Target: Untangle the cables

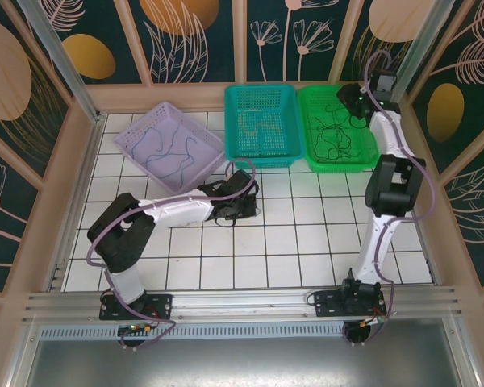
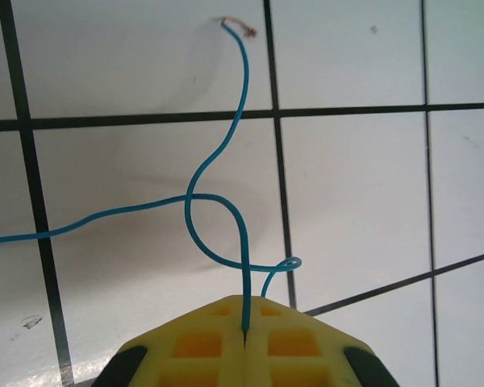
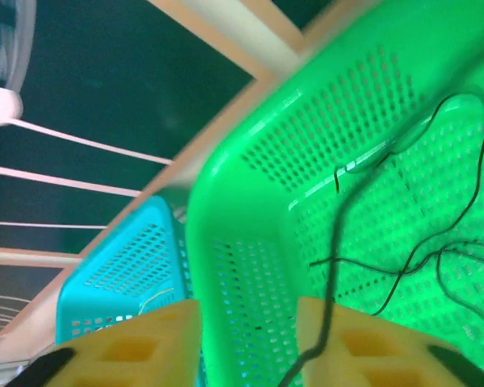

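Left fingers (image 2: 202,343) pinch blue cable (image 2: 195,173); black cable (image 3: 336,242) between parted right fingers (image 3: 137,347).

Both arms share one build. The left arm (image 1: 157,211) and the right arm (image 1: 385,218) have smooth white tube-shaped links joined by bulky black housings. A thin lilac cable (image 1: 89,246) runs along each arm, bowing out in loops from joint to joint. Each arm rises from a black base block (image 1: 137,306) at the near edge. The left gripper (image 2: 246,318) and the right gripper (image 3: 248,322) have bright yellow fingers moulded with a grid of square recesses, with black parts at their outer corners.
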You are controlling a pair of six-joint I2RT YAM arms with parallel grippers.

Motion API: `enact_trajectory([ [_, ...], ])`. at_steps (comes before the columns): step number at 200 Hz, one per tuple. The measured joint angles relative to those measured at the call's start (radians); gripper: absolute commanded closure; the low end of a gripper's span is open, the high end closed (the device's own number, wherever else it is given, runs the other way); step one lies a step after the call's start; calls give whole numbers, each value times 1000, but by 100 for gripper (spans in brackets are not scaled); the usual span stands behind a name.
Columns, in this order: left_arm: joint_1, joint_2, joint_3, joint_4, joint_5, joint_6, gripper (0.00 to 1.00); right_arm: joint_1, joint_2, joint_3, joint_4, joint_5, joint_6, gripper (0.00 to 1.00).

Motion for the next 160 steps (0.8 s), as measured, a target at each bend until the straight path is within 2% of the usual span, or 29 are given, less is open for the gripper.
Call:
enact_trajectory([
  [17, 0, -33, -3, 1, -3, 0, 100, 14, 35, 39, -66, -5, -10, 39],
  [47, 0, -101, -28, 18, -2, 6, 100, 28, 5, 43, -117, 19, -5, 36],
  [91, 0, -172, -69, 43, 13, 54, 100, 32, -187, -29, -144, 56, -6, 32],
  [112, 0, -188, -73, 45, 21, 65, 100, 34, -232, -27, -154, 54, -14, 31],
  [141, 0, -189, -74, 50, 34, 69, 100, 38, -183, 19, -211, 32, -40, 31],
  [160, 0, -189, -74, 51, 35, 69, 100, 47, -81, 75, -259, 44, -70, 32],
])
